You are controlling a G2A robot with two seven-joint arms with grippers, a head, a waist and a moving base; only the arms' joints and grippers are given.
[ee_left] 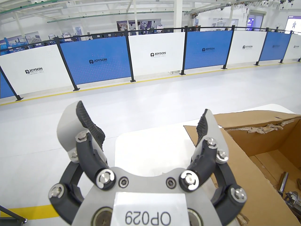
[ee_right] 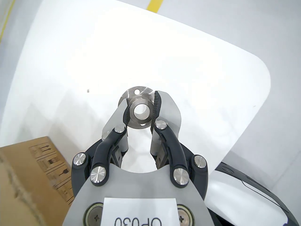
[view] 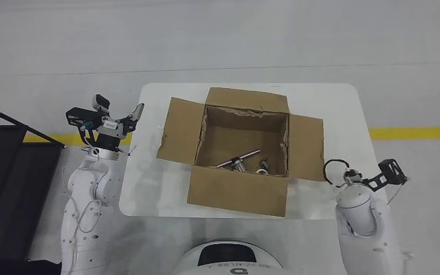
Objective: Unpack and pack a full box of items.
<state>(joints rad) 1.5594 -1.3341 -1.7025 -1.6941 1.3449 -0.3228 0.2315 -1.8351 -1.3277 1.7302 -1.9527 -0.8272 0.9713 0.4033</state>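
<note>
An open cardboard box (view: 237,191) stands in the middle of the white table (view: 148,182), all flaps folded outward. Inside lie a metal rod (view: 238,159) and other small metal parts (view: 263,167). My left gripper (ee_left: 143,118) is open and holds nothing; it hovers at the table's left edge (view: 118,118), beside the box's left flap (ee_left: 244,163). My right gripper (ee_right: 140,105) is shut on a round metal flanged bushing (ee_right: 144,90), held just above the bare table (ee_right: 141,48) to the right of the box (ee_right: 28,165).
Torn paper lining (ee_left: 265,128) hangs along the box's far inner wall. A black frame (view: 17,172) stands on the floor left of the table. A yellow floor line (view: 405,133) runs past the table. Bare table shows right of the box.
</note>
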